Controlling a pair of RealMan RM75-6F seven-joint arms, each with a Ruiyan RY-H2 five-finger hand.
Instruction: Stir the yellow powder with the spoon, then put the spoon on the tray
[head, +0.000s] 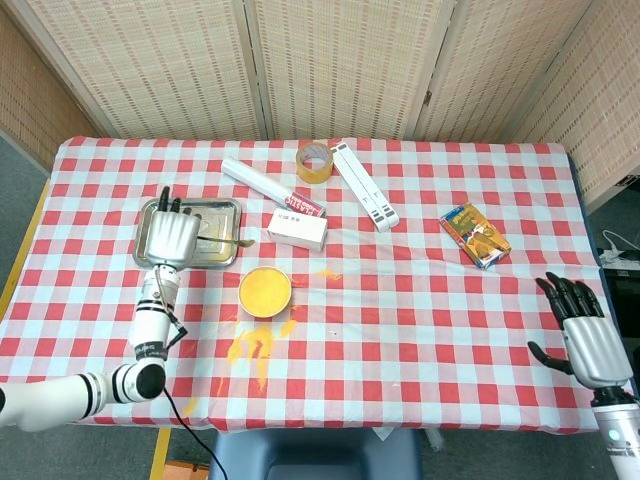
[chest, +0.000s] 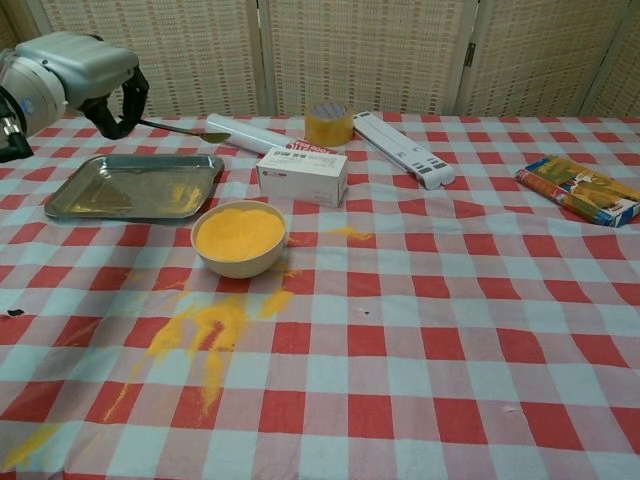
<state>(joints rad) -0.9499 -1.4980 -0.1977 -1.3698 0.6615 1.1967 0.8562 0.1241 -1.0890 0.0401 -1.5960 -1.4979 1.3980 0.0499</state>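
My left hand (head: 170, 236) (chest: 88, 78) hangs above the metal tray (head: 222, 212) (chest: 110, 190) and grips the handle of a metal spoon (chest: 190, 130) (head: 232, 242). The spoon lies about level, with its bowl pointing right, past the tray's right rim. A white bowl of yellow powder (head: 265, 291) (chest: 240, 236) stands just in front of the tray's right corner. Yellow powder is spilled on the cloth (chest: 205, 330) in front of the bowl. My right hand (head: 583, 340) stays at the table's near right edge, fingers spread, holding nothing.
Behind the bowl lie a white box (chest: 302, 176), a white tube (chest: 250, 132), a roll of tape (chest: 329, 123) and a white folded stand (chest: 403, 149). A colourful box (chest: 580, 189) sits far right. A bamboo screen stands behind the table.
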